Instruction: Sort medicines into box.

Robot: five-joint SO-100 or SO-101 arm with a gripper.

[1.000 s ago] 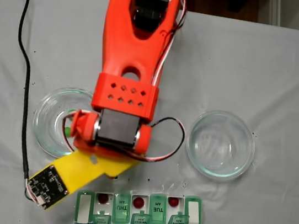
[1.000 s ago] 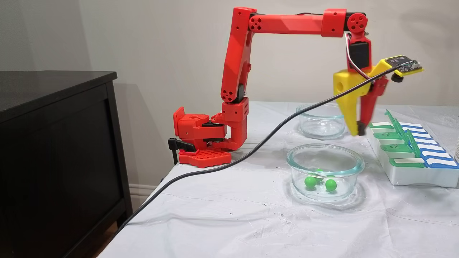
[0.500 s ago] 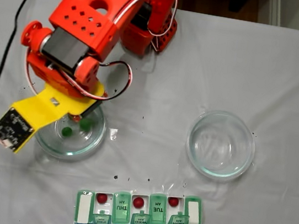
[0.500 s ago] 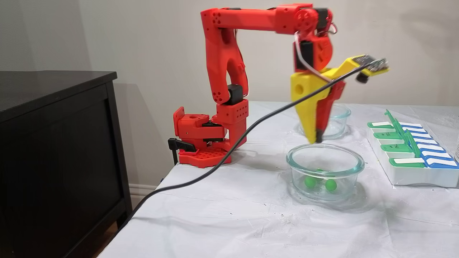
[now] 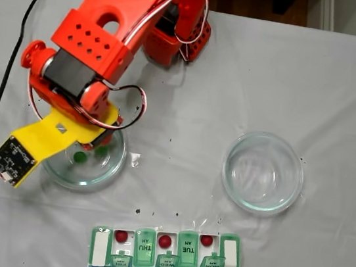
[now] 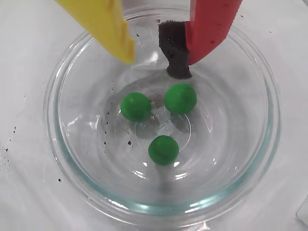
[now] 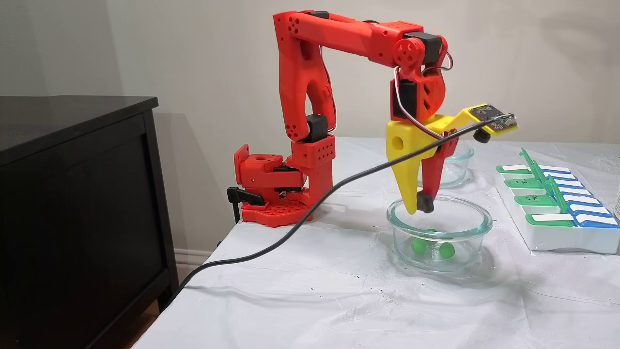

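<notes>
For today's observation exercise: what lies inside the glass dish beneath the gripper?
Inside the glass dish lie three green balls and some black specks. The open gripper hangs above them, covering part of the far rim.

Three green balls (image 6: 163,122) loose in dish; red balls (image 5: 164,240) in organizer (image 5: 164,254) (lids open).

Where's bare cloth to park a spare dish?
Free: the cloth between the two glass dishes, and right of the empty dish. Crowded: the strip in front of the pill organizer, and around the gripper over the green balls.
</notes>
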